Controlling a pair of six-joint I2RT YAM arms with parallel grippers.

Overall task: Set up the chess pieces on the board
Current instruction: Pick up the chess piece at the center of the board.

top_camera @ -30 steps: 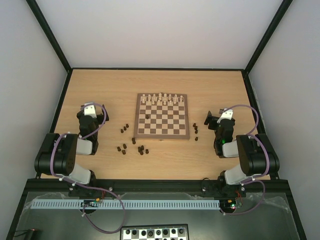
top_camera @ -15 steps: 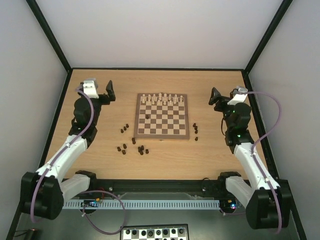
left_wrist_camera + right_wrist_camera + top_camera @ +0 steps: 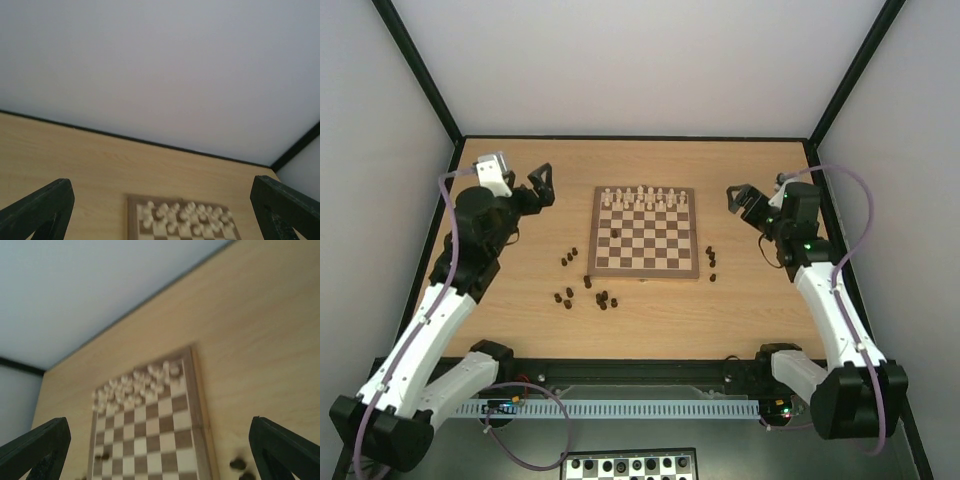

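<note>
Within the last second both arms had unfolded from their tuck. The left gripper (image 3: 544, 186) and right gripper (image 3: 736, 203) flanked the chessboard (image 3: 645, 246), jaws spread wide and empty. Setup hadn't begun: the dark chessmen (image 3: 603, 298) lay scattered off its near-left corner, clear only overhead. My left wrist caught just pale chessmen (image 3: 185, 212).

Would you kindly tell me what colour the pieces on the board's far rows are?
Pale cream chessmen, clearest in the top external view.

Enclosed lab robot cell, white panel walls (image 3: 640, 60), black frame (image 3: 420, 68), wooden table (image 3: 660, 315)
</note>
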